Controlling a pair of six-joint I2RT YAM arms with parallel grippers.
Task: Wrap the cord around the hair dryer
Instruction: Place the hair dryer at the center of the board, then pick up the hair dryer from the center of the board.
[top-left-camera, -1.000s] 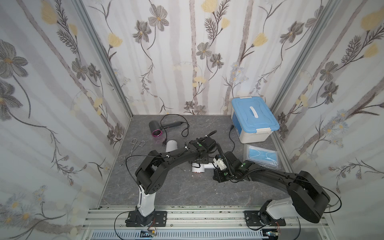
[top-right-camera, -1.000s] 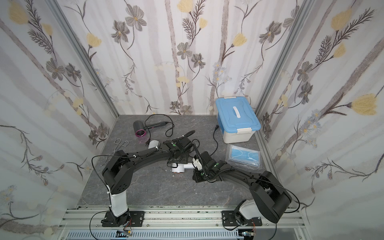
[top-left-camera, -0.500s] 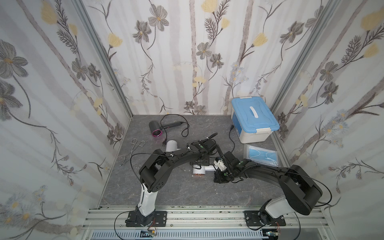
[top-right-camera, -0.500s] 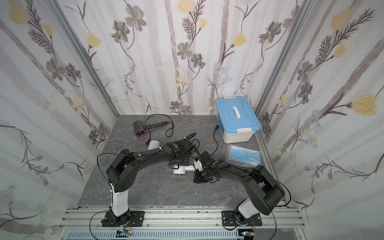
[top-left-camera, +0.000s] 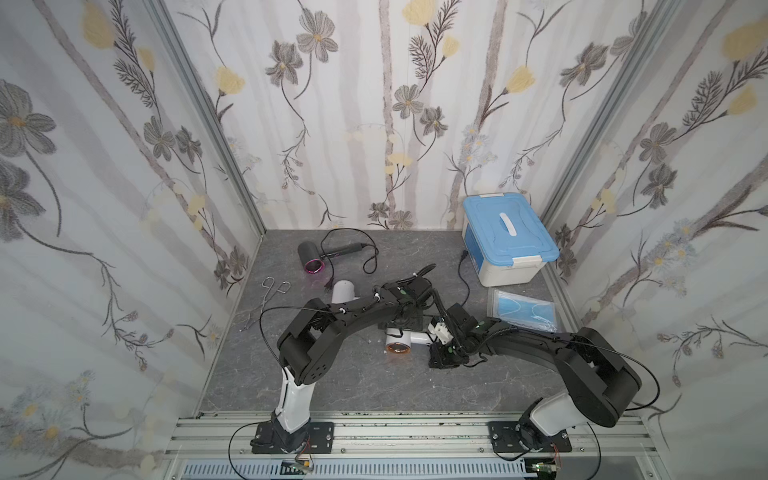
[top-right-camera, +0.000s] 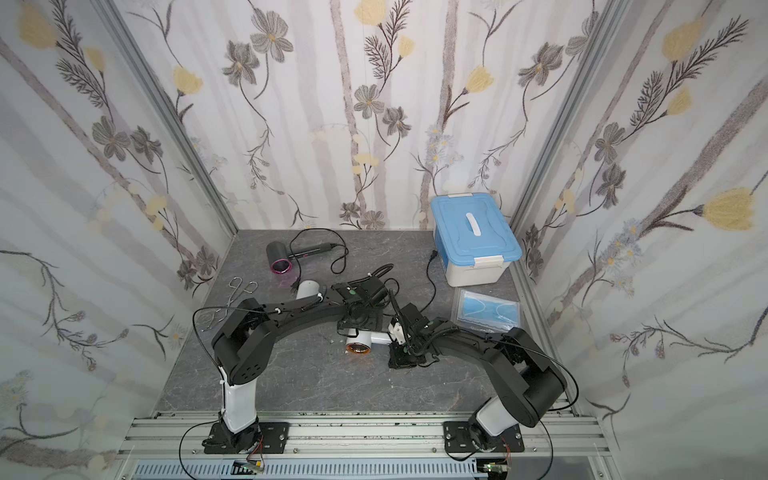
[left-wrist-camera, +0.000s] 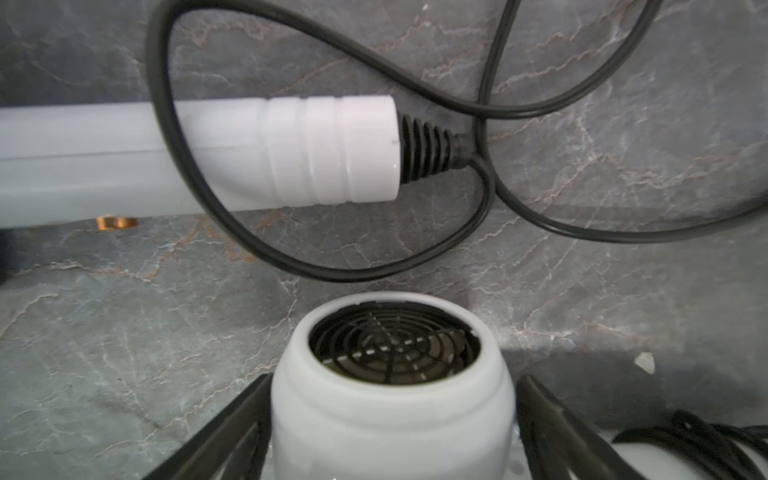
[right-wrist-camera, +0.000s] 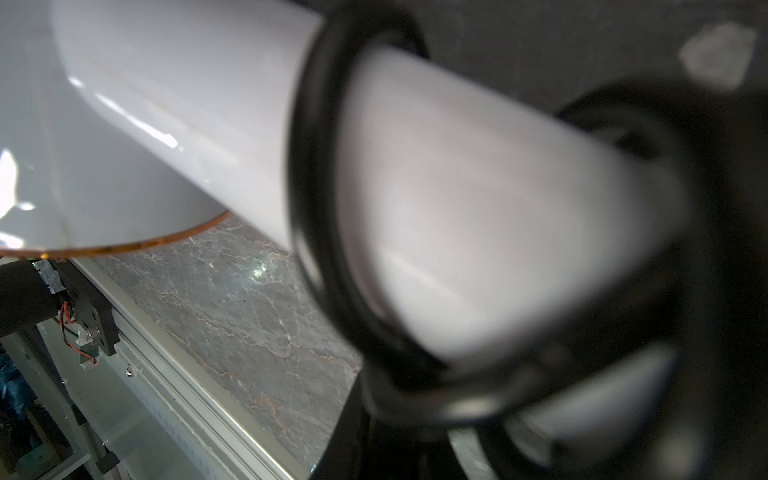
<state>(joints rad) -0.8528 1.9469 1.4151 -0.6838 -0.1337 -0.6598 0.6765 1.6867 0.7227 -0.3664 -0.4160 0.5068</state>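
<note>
Flowered walls (top-left-camera: 104, 166) box in a grey marbled surface (top-left-camera: 353, 386); near its middle lies the white hair dryer (top-left-camera: 417, 339), copper-rimmed nozzle (top-left-camera: 397, 348) facing front. Its black cord (left-wrist-camera: 291, 262) loops over the ribbed handle (left-wrist-camera: 328, 149). The left gripper (left-wrist-camera: 395, 380) stands apart, flanking a white grilled barrel end (left-wrist-camera: 390, 419); the right gripper (top-left-camera: 441, 354) is pinched on the cord beside the handle. Since a second ago the dryer has rolled its nozzle up into view, while the right arm (top-left-camera: 582, 365) has drawn its elbow inward
</note>
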